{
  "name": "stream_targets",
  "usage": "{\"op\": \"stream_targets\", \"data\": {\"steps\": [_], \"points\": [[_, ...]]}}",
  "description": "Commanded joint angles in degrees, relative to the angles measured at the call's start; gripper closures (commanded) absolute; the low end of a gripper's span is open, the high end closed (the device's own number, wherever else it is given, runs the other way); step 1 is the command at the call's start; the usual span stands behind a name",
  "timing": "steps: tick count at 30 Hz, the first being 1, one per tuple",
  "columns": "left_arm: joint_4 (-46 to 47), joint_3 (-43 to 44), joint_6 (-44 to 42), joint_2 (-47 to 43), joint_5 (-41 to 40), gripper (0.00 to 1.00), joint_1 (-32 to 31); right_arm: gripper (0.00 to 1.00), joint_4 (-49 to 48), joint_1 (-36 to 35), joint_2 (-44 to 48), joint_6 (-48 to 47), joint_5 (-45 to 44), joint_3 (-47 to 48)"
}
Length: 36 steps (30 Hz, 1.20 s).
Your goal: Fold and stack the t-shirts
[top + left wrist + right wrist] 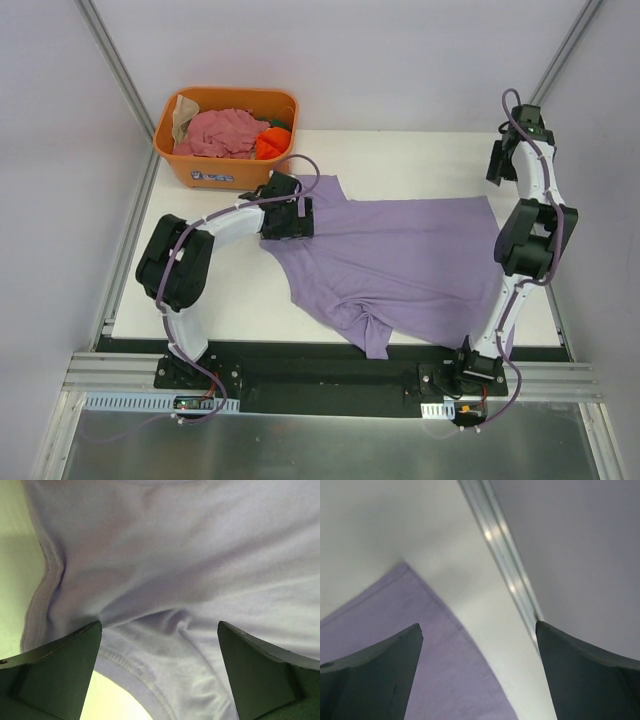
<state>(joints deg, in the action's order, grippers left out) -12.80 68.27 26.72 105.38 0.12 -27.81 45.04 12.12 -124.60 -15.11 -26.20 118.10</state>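
Robotics lab cell — aluminium frame (pixel 100 372), blank grey panels (pixel 330 50), white table (pixel 240 300)

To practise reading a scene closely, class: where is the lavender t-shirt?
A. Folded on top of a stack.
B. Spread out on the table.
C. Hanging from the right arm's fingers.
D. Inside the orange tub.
B: the lavender t-shirt lies spread out and unfolded on the white table, outside the orange tub, and the right fingers are open with nothing between them.
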Motion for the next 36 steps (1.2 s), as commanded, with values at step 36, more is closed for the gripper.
{"op": "stream_targets", "data": {"steps": [36], "points": [[-19.3,71.6,-1.3,46.3,15.5,0.01,1.4,0.04,-9.4,0.7,8.4,22.9,33.1,-34.3]]}}
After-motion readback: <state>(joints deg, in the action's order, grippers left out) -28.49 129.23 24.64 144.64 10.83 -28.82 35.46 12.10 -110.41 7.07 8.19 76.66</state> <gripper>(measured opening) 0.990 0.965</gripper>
